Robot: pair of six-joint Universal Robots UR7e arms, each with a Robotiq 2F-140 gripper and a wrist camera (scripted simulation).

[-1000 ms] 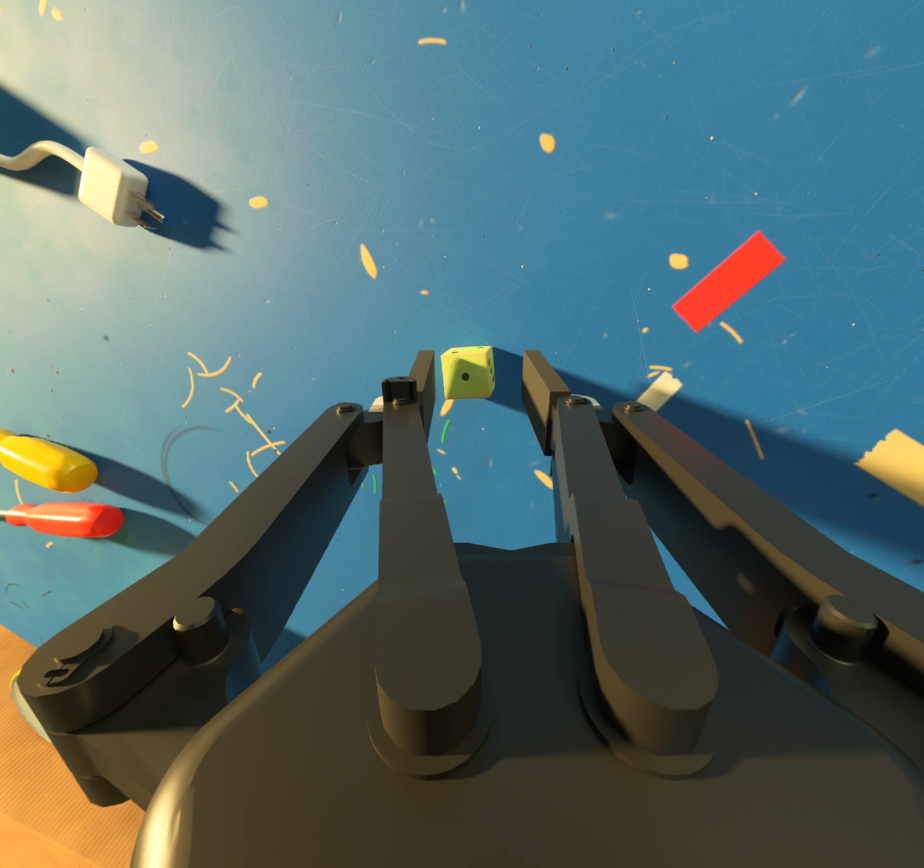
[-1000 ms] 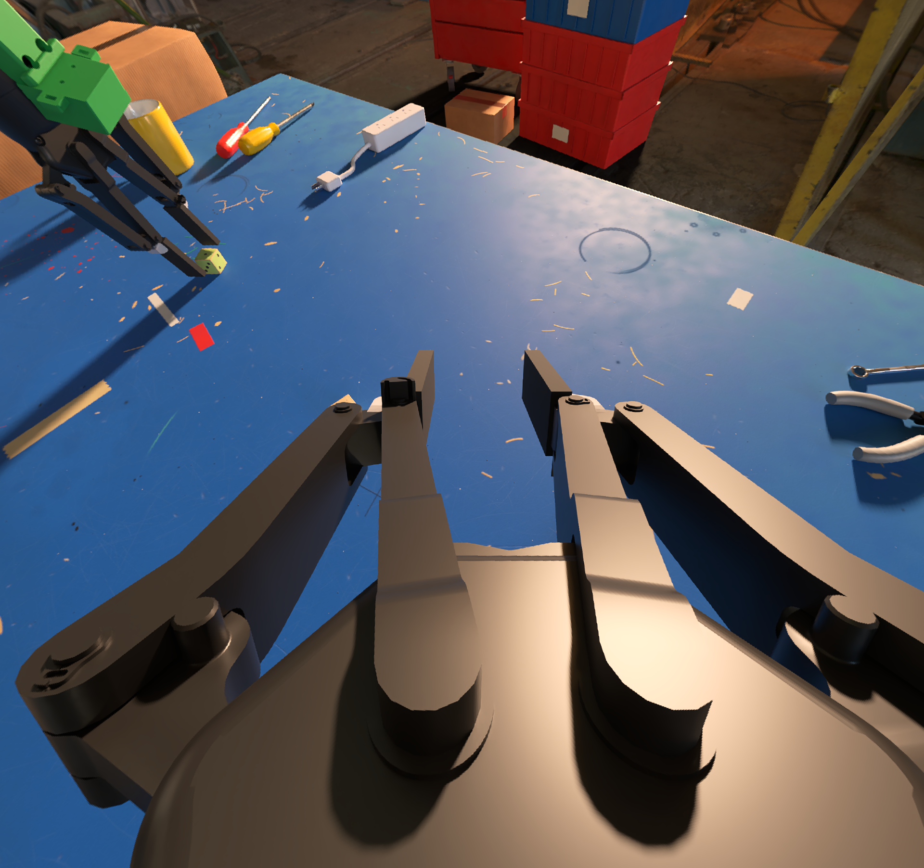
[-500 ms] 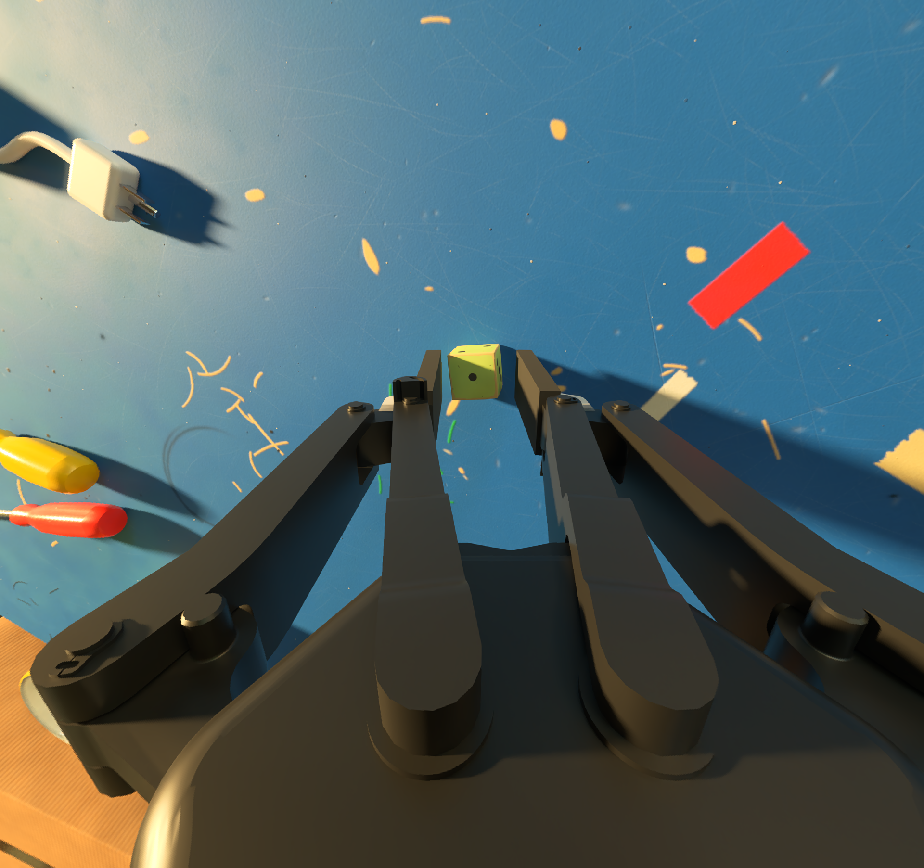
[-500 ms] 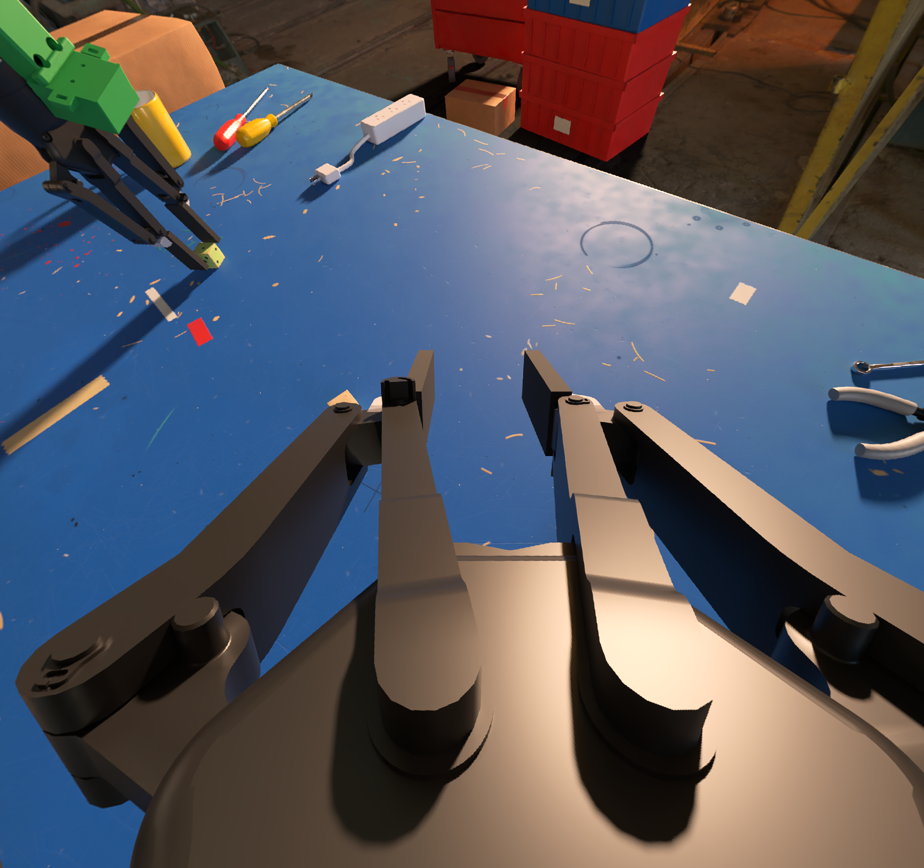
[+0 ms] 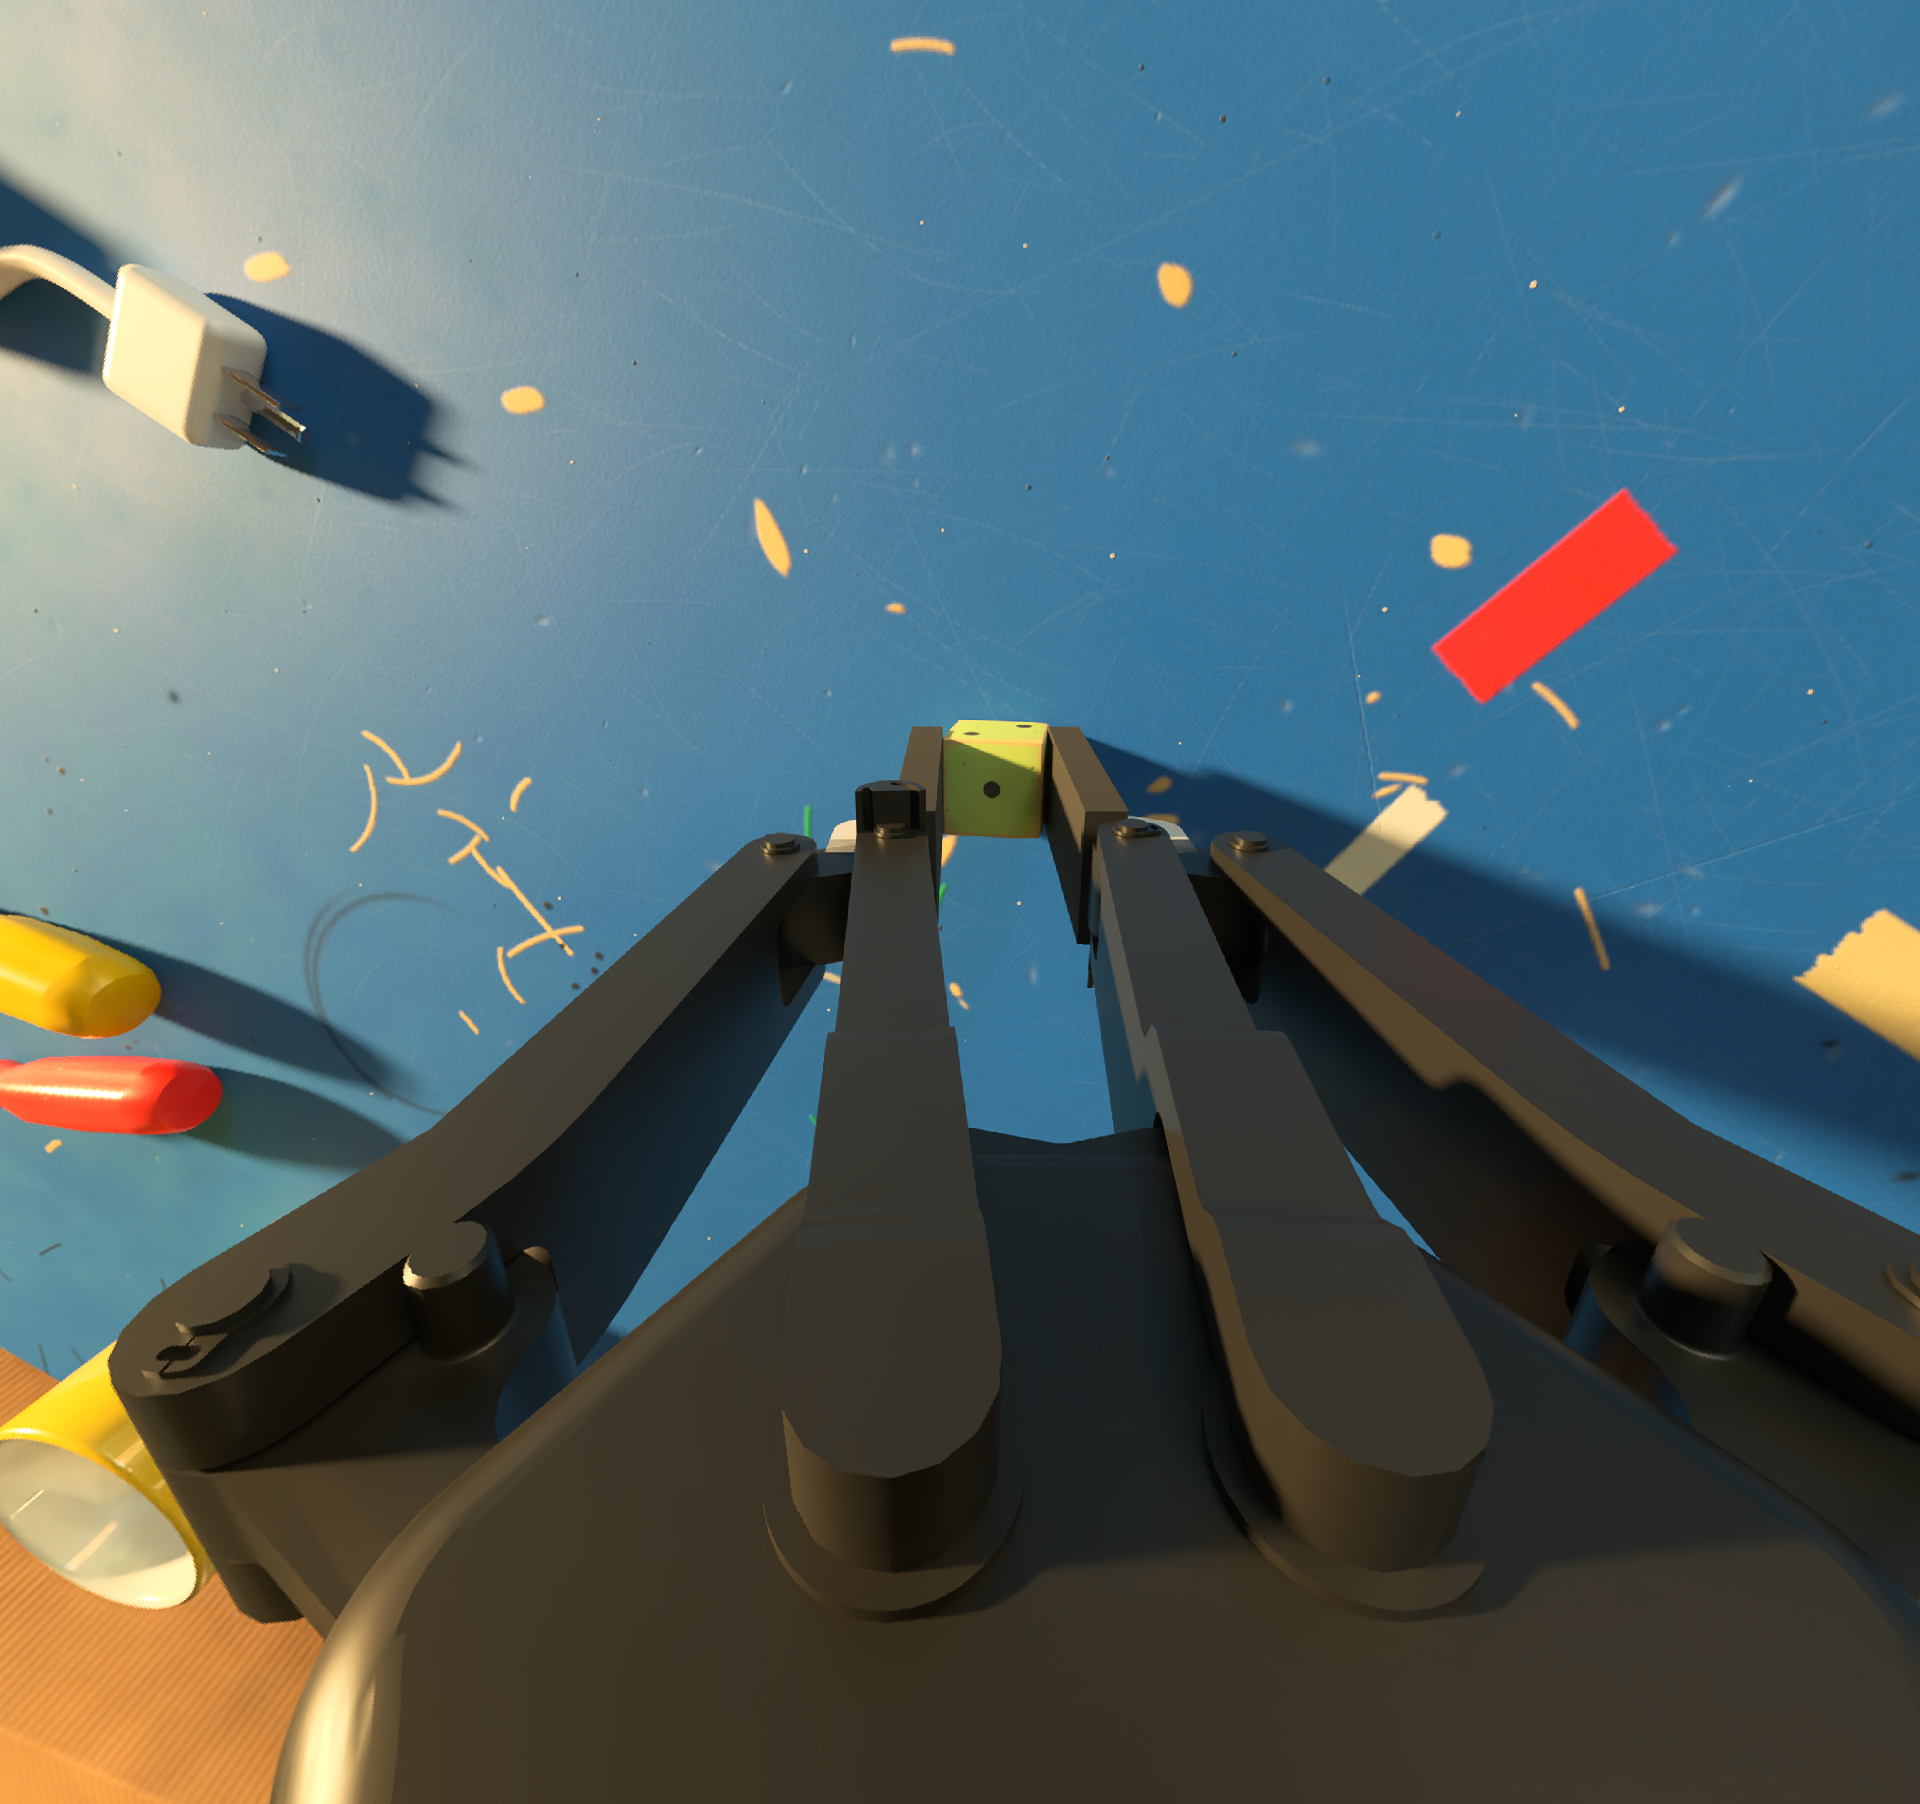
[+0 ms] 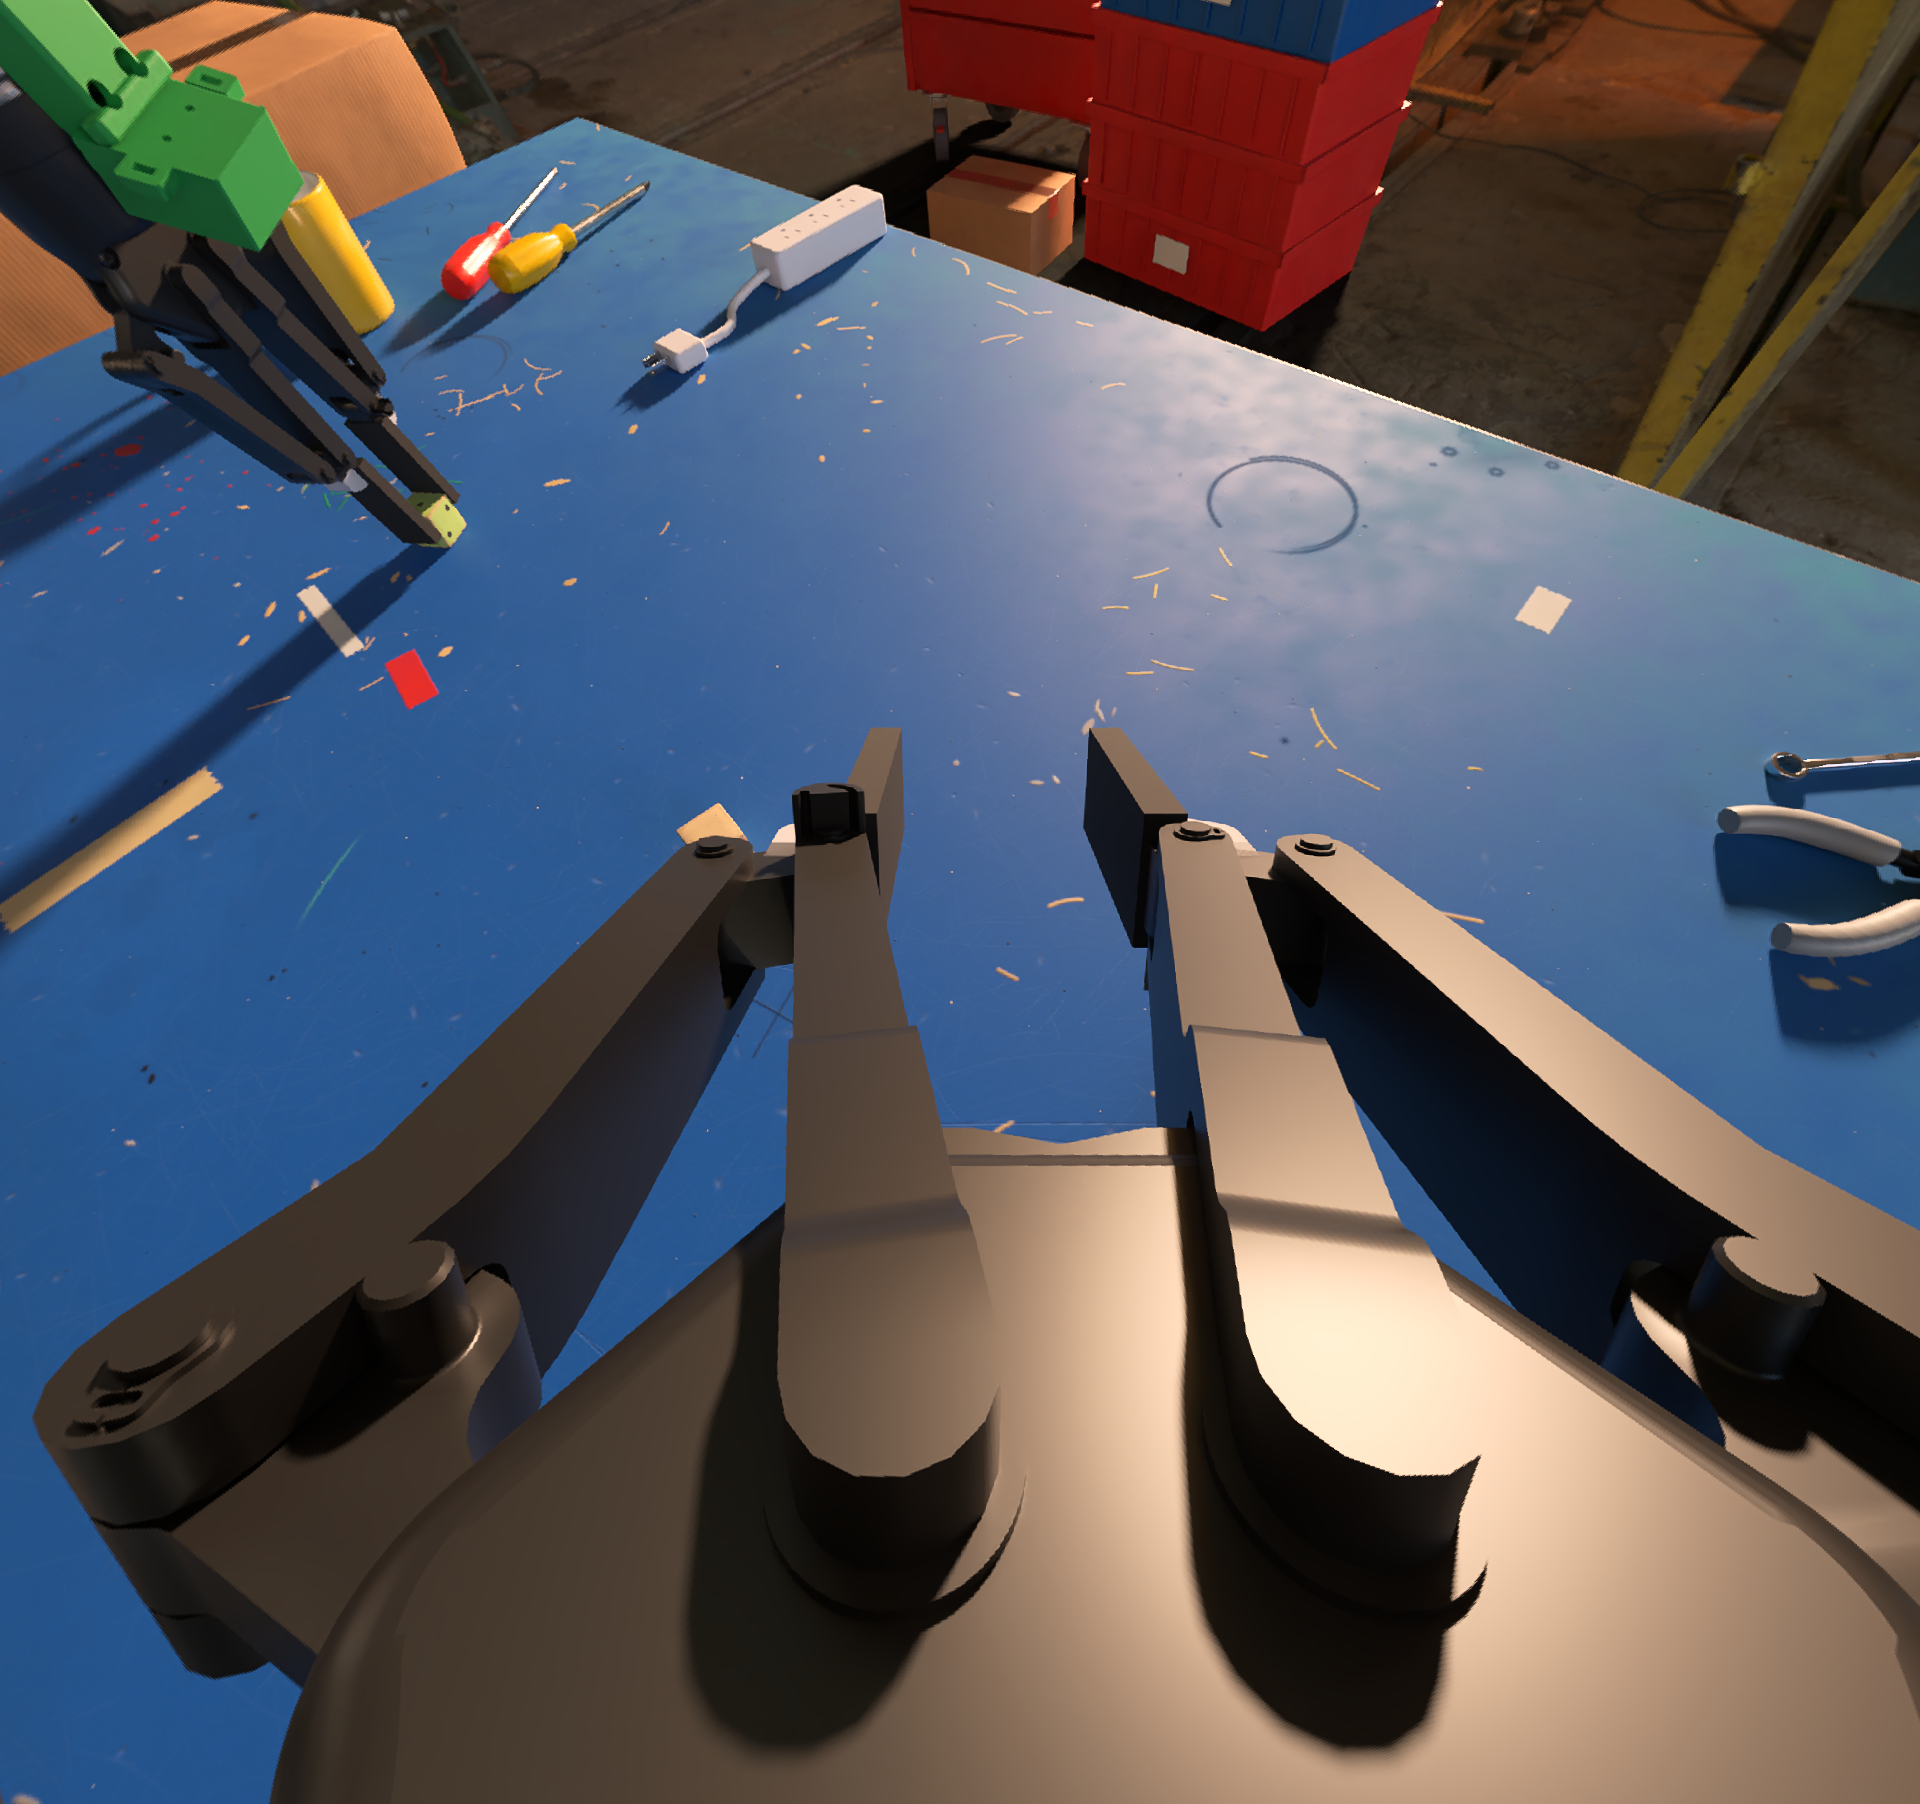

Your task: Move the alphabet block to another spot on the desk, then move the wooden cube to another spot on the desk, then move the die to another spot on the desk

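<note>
The die (image 5: 992, 780) is a small yellow-green cube with black dots. My left gripper (image 5: 992, 767) is shut on it, both pads pressed to its sides, at the blue desk (image 5: 1039, 248) surface. The same die (image 6: 438, 518) and the left gripper (image 6: 421, 513) show far left in the right wrist view. My right gripper (image 6: 992, 767) is open and empty above the middle of the desk. No alphabet block or wooden cube is in view.
A white plug (image 5: 182, 362) with its power strip (image 6: 816, 232), two screwdrivers (image 6: 509, 253), a yellow cylinder (image 6: 338, 253) and a cardboard box (image 6: 312, 81) lie left. Pliers (image 6: 1829, 881) and a wrench (image 6: 1839, 762) lie right. Red tape (image 5: 1553, 596) and tan scraps dot the desk. Red crates (image 6: 1195, 92) stand beyond.
My left gripper's fingers have closed in from a wide gap until they clamp the die. The right arm has shifted only slightly.
</note>
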